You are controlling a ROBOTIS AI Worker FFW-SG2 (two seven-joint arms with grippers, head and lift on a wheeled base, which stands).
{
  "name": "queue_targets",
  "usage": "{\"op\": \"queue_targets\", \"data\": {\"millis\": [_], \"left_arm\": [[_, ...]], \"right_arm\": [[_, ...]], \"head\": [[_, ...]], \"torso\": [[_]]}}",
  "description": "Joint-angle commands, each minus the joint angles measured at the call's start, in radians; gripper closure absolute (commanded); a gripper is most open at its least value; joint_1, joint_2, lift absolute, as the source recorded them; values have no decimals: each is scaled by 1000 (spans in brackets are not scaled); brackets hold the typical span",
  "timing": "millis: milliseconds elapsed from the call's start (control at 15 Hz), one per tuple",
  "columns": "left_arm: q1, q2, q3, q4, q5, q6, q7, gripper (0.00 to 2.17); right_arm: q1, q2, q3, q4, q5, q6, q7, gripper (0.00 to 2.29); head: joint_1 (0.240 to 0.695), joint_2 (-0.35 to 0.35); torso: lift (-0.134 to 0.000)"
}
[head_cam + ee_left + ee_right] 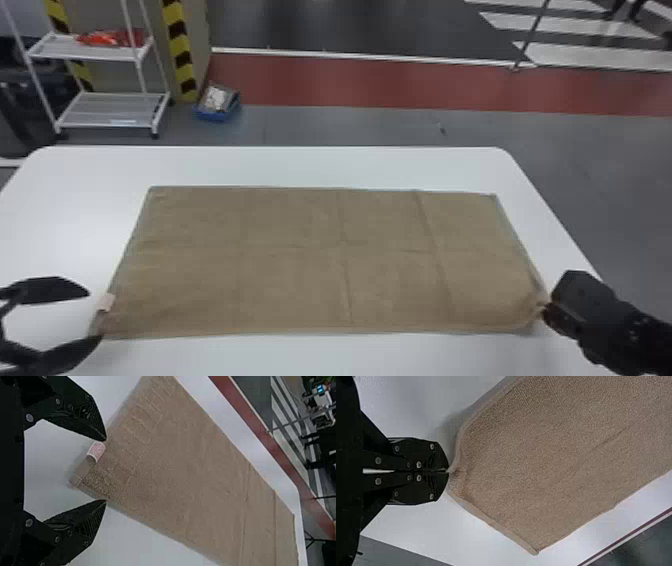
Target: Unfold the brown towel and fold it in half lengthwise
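The brown towel [300,260] lies spread flat as a wide rectangle on the white table, with a few creases across it. At its near right corner my right gripper [544,309] is shut on the cloth; in the right wrist view that gripper [448,471] pinches the corner, which puckers at the fingertips. My left gripper [95,315] stands open beside the near left corner. From the left wrist, the open gripper [106,471] has its fingers on either side of that corner, near a small pale tag [96,451] on the towel's edge.
The white table [320,167] extends around the towel on all sides. Beyond it on the floor stand a white wire shelf [107,110] with a red item and a blue box [215,115], at the back left.
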Motion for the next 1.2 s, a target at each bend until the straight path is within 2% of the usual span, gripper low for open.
{"op": "queue_targets", "data": {"millis": [0,67,133,600,733,867,1000,1133], "left_arm": [[-21,20,-45,33,-46,-30,-30,417],[-22,25,-50,47,-46,-48,-47,421],[-28,32,-63,53,-48,-48,-49,522],[-87,40,-125,130,-88,-48,-46,539],[-103,43,-134,146,-95,-48,-47,910],[-117,46,-143,157,-112,-48,-49,910],[-123,57,-143,162,-121,-48,-53,1025],[-131,71,-132,160,-118,-61,-101,1021]], "right_arm": [[7,4,-3,-10,0,2,-1,1531],[9,4,-6,-10,0,2,-2,1531],[9,4,-14,-10,-1,2,-5,1531],[7,3,-23,-10,-7,2,-7,1531],[9,3,-25,-10,-9,5,-7,1531],[9,4,-32,-10,-14,8,-7,1531],[12,6,-51,-18,-26,11,-7,1531],[12,8,-72,-26,-46,14,-5,1531]], "head": [[695,-146],[695,-151],[695,-156],[695,-174],[695,-174],[695,-174],[695,-173],[695,-173]], "torso": [[-123],[-123],[-123],[-123],[-123],[-123],[-123],[-123]]}}
